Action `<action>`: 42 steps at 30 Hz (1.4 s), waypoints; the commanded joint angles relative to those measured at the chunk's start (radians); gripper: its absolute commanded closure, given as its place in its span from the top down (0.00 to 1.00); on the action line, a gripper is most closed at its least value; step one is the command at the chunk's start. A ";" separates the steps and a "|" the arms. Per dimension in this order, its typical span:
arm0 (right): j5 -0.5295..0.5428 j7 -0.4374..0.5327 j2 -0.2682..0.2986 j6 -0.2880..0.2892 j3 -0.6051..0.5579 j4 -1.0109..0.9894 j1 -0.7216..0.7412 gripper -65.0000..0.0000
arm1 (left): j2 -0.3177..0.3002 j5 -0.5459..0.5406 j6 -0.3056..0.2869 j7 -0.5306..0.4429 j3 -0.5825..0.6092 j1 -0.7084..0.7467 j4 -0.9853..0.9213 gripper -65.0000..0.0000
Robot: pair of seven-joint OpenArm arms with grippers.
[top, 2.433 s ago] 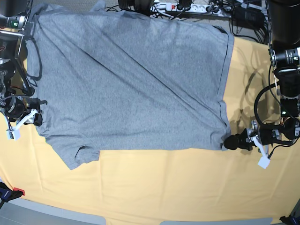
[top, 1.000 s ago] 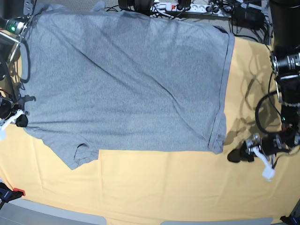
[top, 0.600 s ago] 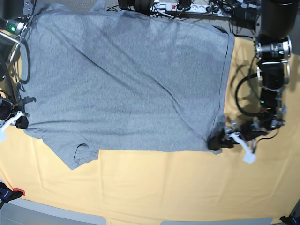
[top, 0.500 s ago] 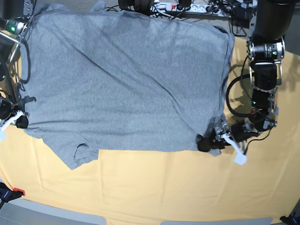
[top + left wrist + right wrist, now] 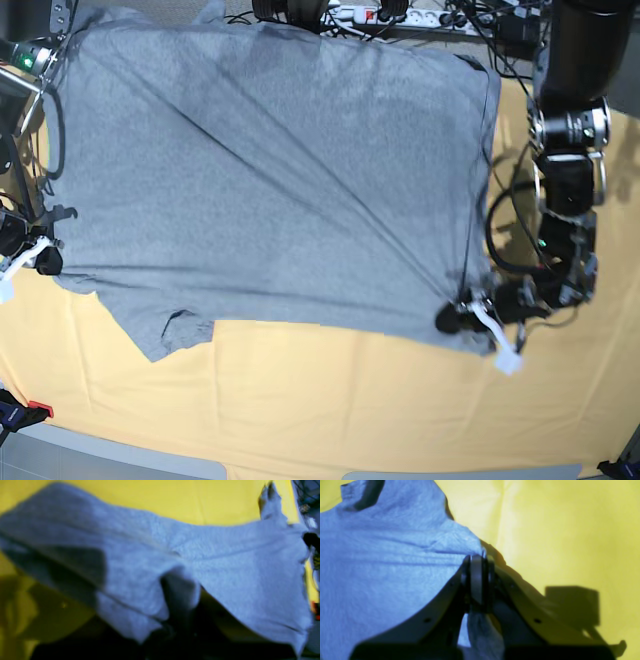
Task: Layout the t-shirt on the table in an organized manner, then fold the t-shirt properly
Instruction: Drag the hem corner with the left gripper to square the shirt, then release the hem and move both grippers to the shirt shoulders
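Note:
The grey t-shirt point(image 5: 270, 180) lies spread plain side up over the far half of the yellow table point(image 5: 350, 410), with one sleeve point(image 5: 170, 325) pointing to the front left. My left gripper point(image 5: 452, 319) is shut on the shirt's front right hem corner; in the blurred left wrist view the fabric point(image 5: 237, 567) bunches around the gripper point(image 5: 180, 600). At the shirt's left edge my right gripper point(image 5: 42, 262) is shut on the cloth. The right wrist view shows its closed fingers point(image 5: 477, 580) pinching the grey edge point(image 5: 382, 567).
A power strip and cables point(image 5: 380, 15) run along the table's far edge, partly under the shirt. A red clamp point(image 5: 35, 408) sits at the front left corner. The left arm's column point(image 5: 570, 130) stands to the right of the shirt.
My left gripper has come in from the right, closed on the shirt's front right hem corner and drawn it outward, tightening a diagonal crease. The right gripper has moved a little up and outward.

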 commanded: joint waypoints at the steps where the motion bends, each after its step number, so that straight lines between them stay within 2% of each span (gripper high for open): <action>1: 0.014 0.032 0.029 0.000 0.007 0.015 0.035 0.00 | -0.015 0.008 0.002 -0.075 -0.004 -0.060 0.018 0.00; 6: 0.011 0.032 0.029 -0.024 0.007 0.015 0.059 0.00 | -0.007 0.055 0.001 -0.187 -0.004 -0.087 0.018 0.00; 15: 0.006 0.050 0.029 -0.024 0.007 0.015 0.091 0.00 | 0.038 0.166 -0.005 -0.332 -0.001 -0.090 0.018 0.00; 23: -0.048 0.058 0.029 -0.025 0.007 0.014 0.130 0.00 | 0.039 0.193 -0.006 -0.340 -0.001 -0.096 0.018 0.00; 27: -0.050 0.065 0.029 -0.024 0.007 0.014 0.121 0.00 | 0.038 0.171 -0.006 -0.267 -0.001 -0.095 0.018 0.00; 28: -0.050 0.066 0.029 -0.024 0.007 0.014 0.121 0.00 | 0.038 0.148 -0.006 -0.244 -0.001 -0.095 0.018 0.03; 29: -0.053 0.066 0.029 -0.024 0.007 0.014 0.122 0.06 | 0.038 0.122 -0.006 -0.219 -0.001 -0.095 0.018 0.16; 32: -0.058 0.065 0.032 -0.039 0.008 0.014 0.124 0.43 | 0.033 0.058 -0.006 -0.154 -0.001 -0.098 0.018 0.60; 33: -0.065 0.065 0.033 -0.044 0.008 0.014 0.124 0.52 | 0.031 0.046 -0.005 -0.127 -0.001 -0.099 0.018 0.70; 34: -0.066 0.065 0.036 -0.043 0.008 0.014 0.124 0.56 | 0.027 0.034 -0.005 -0.099 -0.001 -0.101 0.018 0.76; 38: -0.043 0.060 0.055 0.003 0.009 0.017 0.124 0.56 | -0.001 -0.050 -0.005 0.035 -0.002 -0.106 0.018 0.76; 42: 0.074 -0.053 0.071 0.031 0.010 0.052 0.121 0.56 | -0.052 -0.224 -0.016 0.198 -0.002 -0.106 0.019 0.76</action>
